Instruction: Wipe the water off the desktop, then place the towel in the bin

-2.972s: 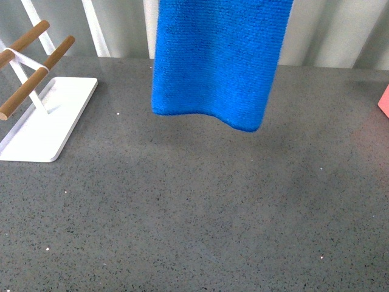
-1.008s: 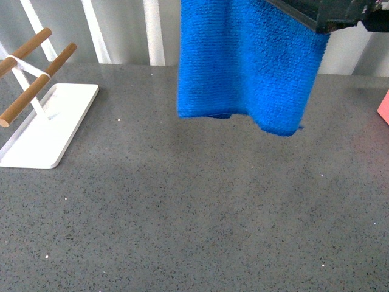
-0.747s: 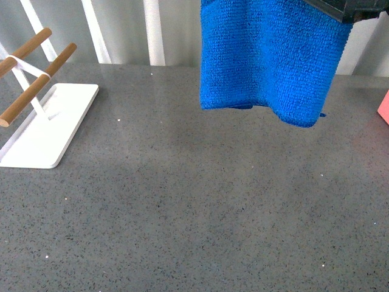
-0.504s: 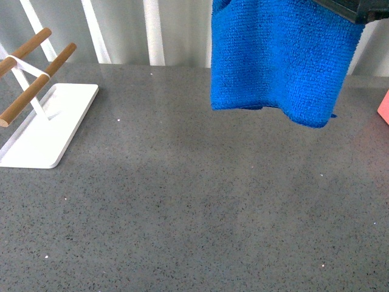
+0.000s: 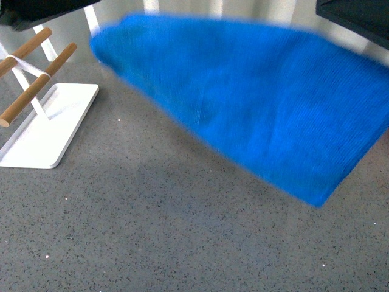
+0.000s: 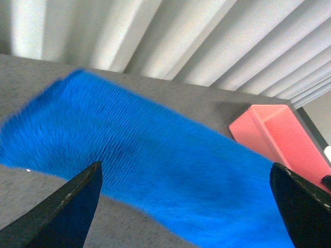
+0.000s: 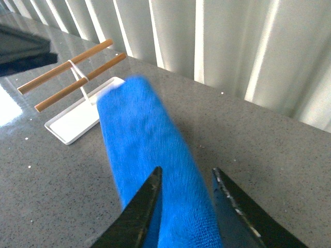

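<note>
The speckled worktop (image 5: 182,243) fills the near ground. Over it the towel (image 5: 261,121) stretches slantwise across the front view, so smeared by blur that its edges are soft; whether it touches the worktop cannot be told. The right end effector (image 7: 183,217) pinches one end of the towel between its fingers. The left end effector (image 6: 186,206) holds the other end. Both arms show only as dark shapes cut off at the front view's upper corners. Farther off stand the rack (image 5: 42,131) and the pink bin (image 6: 274,134).
</note>
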Tool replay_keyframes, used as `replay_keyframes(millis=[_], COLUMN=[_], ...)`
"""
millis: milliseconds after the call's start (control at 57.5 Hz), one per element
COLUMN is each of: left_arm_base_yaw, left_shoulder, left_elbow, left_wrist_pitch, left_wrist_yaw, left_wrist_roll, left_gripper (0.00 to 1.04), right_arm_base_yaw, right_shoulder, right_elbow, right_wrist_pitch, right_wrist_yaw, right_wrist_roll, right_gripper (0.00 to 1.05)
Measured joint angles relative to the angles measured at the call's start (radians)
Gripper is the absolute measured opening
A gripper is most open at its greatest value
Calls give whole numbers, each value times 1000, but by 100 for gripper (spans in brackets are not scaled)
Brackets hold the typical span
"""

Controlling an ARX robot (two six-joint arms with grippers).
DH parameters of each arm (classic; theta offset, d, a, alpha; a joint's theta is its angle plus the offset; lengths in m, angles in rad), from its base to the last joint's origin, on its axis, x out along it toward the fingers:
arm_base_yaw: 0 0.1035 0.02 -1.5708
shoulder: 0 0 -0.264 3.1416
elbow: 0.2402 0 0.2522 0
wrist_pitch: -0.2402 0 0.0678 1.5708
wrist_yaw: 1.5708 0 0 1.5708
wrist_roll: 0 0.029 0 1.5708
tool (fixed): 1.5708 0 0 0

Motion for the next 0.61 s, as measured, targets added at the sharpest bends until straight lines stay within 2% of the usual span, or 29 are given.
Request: replay_keyframes(millis=[156, 400, 608], left_arm_base_yaw=[57, 45, 29], left_shoulder=[-16, -23, -23], left_elbow=[-66, -47, -47], left_wrist_pitch=[9, 8, 17], left_wrist_yaw=[25, 32, 32], left_wrist_roll=[18, 16, 12], left_gripper=[98, 98, 98], right_arm_base_yaw=[-8, 3, -27], right_shoulder=[2, 6, 6], right_elbow=[15, 30, 30], right_wrist_pitch=[2, 3, 3], right_wrist_yaw=[15, 17, 16], right_wrist_roll=[1, 3, 2], right_gripper=[3, 3, 3])
